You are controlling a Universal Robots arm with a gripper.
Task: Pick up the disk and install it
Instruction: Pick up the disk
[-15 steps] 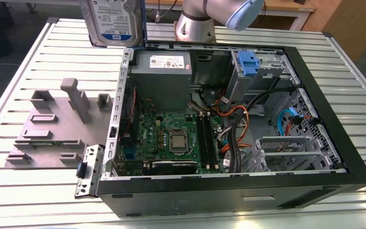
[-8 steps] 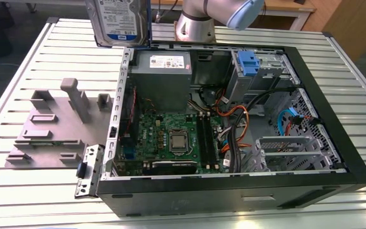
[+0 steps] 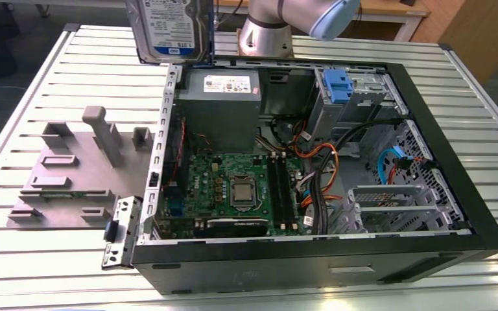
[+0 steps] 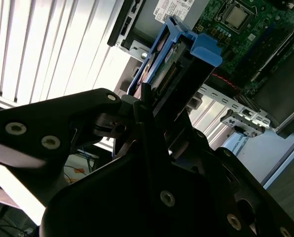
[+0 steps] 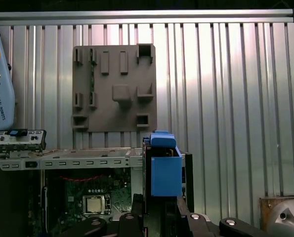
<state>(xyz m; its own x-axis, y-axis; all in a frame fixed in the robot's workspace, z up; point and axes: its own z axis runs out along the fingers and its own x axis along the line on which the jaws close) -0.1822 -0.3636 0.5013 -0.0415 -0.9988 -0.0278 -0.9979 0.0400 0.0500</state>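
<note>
Exterior view, left to right: grey stand [image 3: 76,172] on the slatted metal table [image 3: 24,71]. The disk [image 3: 169,29] is held in the air, label facing the camera, over the far corner of the open computer case [image 3: 318,162]. Second wrist view adds the grip: gripper [image 4: 161,106] jaws pinching the disk, blue bracket [image 4: 198,47] at its far end. Wooden furniture [image 3: 465,26] behind the table, at the exterior view's right.

Disk [image 3: 169,29]: smooth silver metal under a glossy white-and-blue paper label.
Disk bracket [image 5: 165,170]: smooth blue plastic, faint shine.
End effector [image 4: 156,111]: matt black, bright metal screws.
Bench [image 3: 50,91]: ribbed pale metal, satin sheen.
Stand [image 3: 76,172]: matt grey plastic.
Computer case [image 3: 318,256]: matt black outside, bare sheet metal inside.
</note>
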